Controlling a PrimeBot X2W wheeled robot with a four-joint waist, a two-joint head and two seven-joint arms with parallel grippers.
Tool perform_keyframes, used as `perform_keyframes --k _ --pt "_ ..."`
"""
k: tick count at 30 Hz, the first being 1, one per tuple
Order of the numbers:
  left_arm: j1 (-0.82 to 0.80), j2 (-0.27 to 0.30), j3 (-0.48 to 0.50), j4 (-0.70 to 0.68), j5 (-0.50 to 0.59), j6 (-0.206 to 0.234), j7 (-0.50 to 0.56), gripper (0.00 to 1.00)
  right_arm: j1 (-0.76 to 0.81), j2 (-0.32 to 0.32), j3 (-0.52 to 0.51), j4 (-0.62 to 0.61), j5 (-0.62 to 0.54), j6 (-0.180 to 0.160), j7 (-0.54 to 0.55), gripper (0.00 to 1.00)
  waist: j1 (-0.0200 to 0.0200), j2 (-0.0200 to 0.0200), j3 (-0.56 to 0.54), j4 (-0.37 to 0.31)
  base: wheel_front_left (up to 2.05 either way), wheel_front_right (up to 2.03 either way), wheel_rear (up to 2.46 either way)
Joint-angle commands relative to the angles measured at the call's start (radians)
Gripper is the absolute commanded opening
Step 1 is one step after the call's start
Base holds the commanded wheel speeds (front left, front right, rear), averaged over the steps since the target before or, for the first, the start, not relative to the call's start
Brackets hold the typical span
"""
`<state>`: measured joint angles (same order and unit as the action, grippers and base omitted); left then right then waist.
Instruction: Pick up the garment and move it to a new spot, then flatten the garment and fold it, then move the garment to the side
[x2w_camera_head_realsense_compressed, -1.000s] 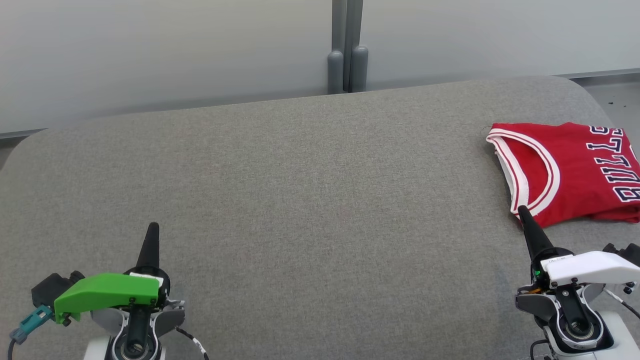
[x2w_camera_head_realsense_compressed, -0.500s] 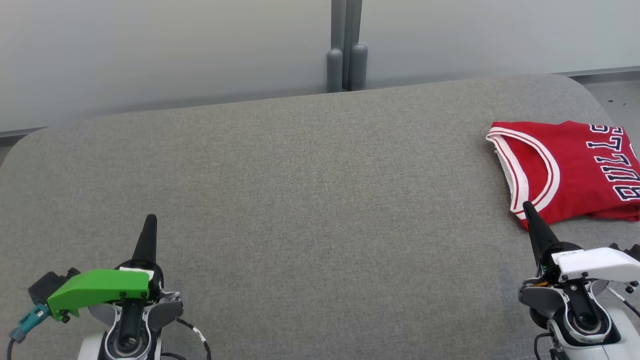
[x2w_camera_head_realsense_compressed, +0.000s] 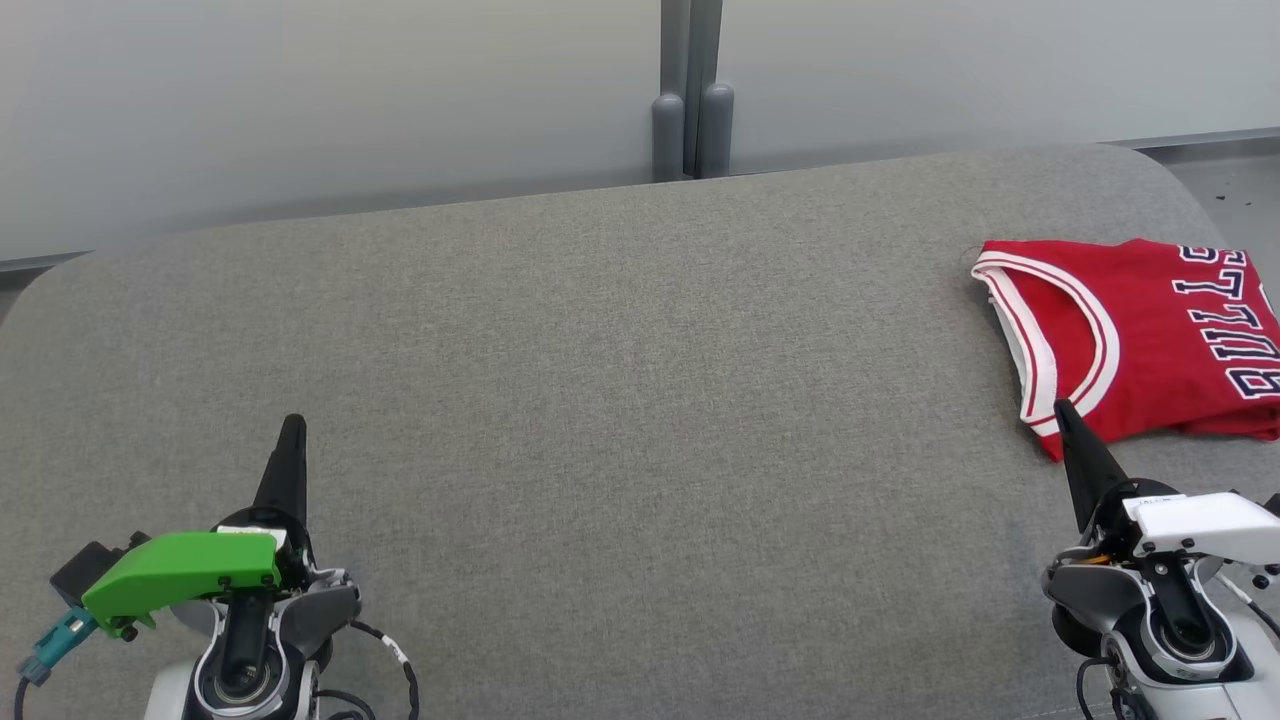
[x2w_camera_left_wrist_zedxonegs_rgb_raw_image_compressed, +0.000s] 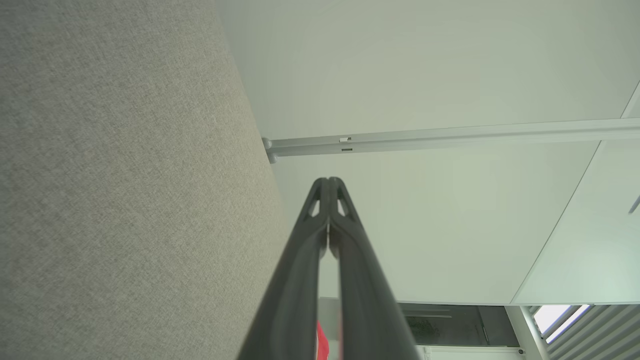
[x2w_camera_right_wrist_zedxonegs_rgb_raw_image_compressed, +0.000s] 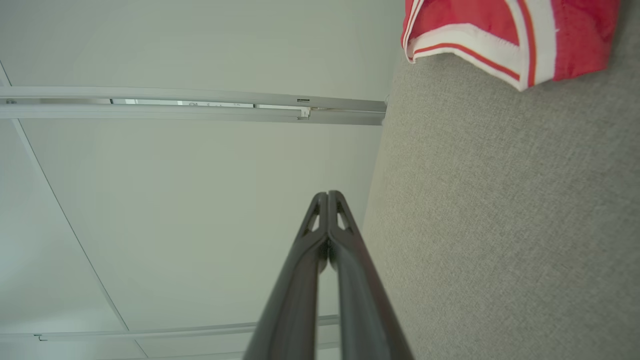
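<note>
Left gripper is clamped tight, its two dark fingers pressed tip to tip with nothing in them. It sits low at the near-left of the grey padded table, pointing away toward the back wall. Green cover on its wrist, small teal plug hanging off the left side. Right gripper same deal: fingers closed together, empty, near-right of the table, white cover on the wrist. Red jersey lies folded on the far right side of the table, close to the rounded right corner, running out past the head view's right edge. It is sleeveless, with white-and-red striped trim around the neckline and dark letters outlined in white reading sideways. From the head view the right fingertip lines up with the jersey's near-left corner. The right wrist view shows that corner off to the side of the fingers with bare grey fabric between, so no grip on it. Whether the tip brushes the cloth, cannot tell. Left wrist view catches a red sliver low between its fingers, too small to make out. Grey post stands at the middle of the wall behind the table, splitting two pale panels. Table's middle is plain grey weave.
</note>
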<state>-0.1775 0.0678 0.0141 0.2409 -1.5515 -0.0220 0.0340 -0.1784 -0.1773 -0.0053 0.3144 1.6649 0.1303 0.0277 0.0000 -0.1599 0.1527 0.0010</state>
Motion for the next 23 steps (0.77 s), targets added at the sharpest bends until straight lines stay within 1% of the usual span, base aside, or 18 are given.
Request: perform_keyframes --k 1,12,23 --pt "-0.021 -0.005 0.009 0.002 -0.014 -0.010 0.006 0.00 -0.014 -0.011 0.002 0.003 0.025 0.001 -0.003 0.00 0.0000 0.0000 0.000 0.000 0.00 0.00 0.00" --pt "-0.031 -0.016 0.033 0.008 -0.069 -0.026 0.021 0.00 -0.022 -0.030 0.016 0.014 0.117 0.001 -0.010 0.00 0.0000 0.0000 0.004 -0.001 0.00 0.00 0.00" --pt "-0.029 -0.017 0.033 0.008 -0.069 -0.027 0.022 0.00 -0.021 -0.044 0.034 0.008 0.134 0.001 -0.023 0.00 0.0000 0.0000 0.005 -0.001 0.00 0.00 0.00"
